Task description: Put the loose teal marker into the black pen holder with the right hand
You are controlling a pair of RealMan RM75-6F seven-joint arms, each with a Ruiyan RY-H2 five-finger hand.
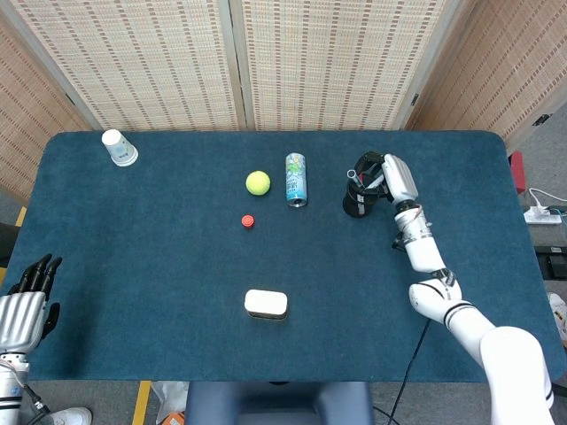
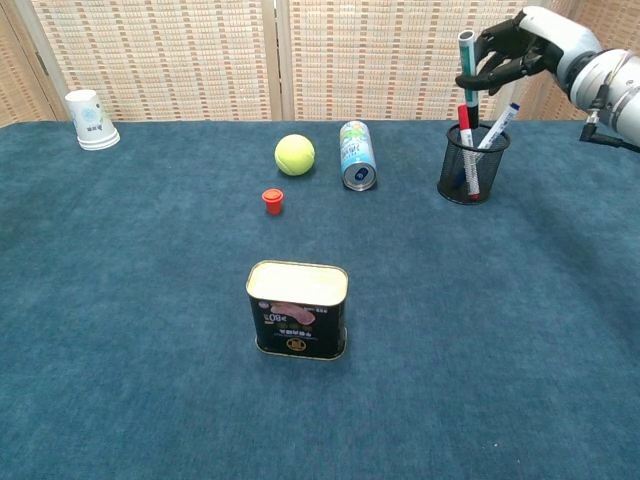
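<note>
My right hand (image 2: 522,48) pinches the teal marker (image 2: 466,66) and holds it upright just above the black mesh pen holder (image 2: 472,172) at the table's far right. The marker's lower end hangs over the holder's left side, close to a red-capped marker (image 2: 463,118) and a white pen (image 2: 497,122) standing inside. From the head view, the right hand (image 1: 392,177) hovers over the pen holder (image 1: 355,204) and hides part of it. My left hand (image 1: 25,305) is over the table's near left corner, fingers apart, holding nothing.
A drink can (image 2: 357,156) lies left of the holder, then a tennis ball (image 2: 294,154) and a small red cap (image 2: 272,201). A luncheon-meat tin (image 2: 296,308) stands in the middle front. A paper cup (image 2: 90,120) sits far left.
</note>
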